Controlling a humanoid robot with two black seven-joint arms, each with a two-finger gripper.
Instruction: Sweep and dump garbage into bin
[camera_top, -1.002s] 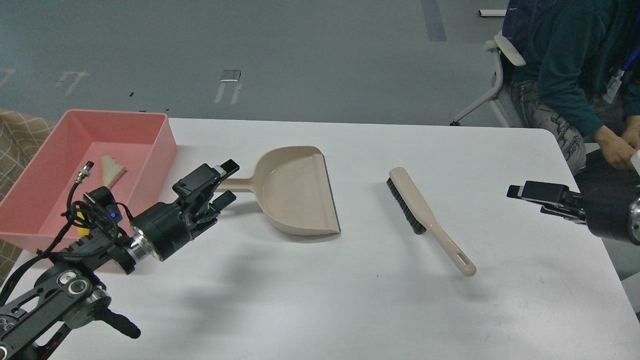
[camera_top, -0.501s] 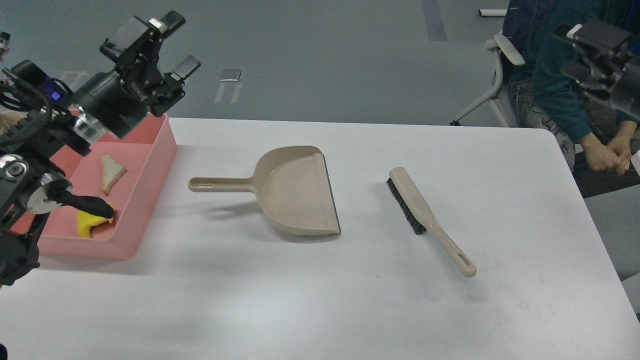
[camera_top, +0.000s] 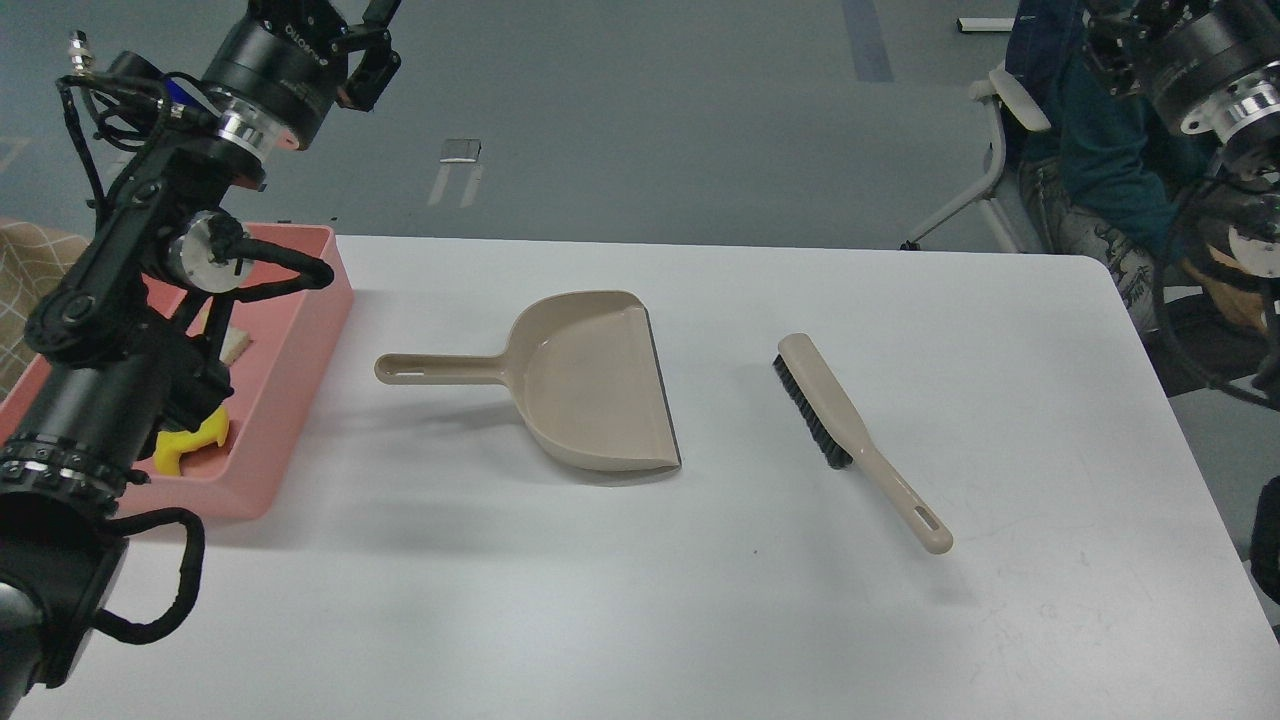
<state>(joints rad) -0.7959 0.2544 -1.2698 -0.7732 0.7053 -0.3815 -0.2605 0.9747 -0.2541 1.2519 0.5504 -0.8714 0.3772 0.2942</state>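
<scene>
Though both grippers run off the top edge (grip unreadable), garbage (camera_top: 185, 447) lies half-hidden in bin (camera_top: 300, 350).

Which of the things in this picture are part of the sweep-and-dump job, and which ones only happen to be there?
Part of the job:
- pink bin
- yellow sponge piece, inside the bin
- pale strip, inside the bin, mostly hidden by the left arm
- dustpan, lying on the table
- brush, lying on the table

Only there:
- seated person
- office chair

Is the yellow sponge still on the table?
No, the yellow sponge lies inside the pink bin, partly behind the robot's left arm.
</scene>
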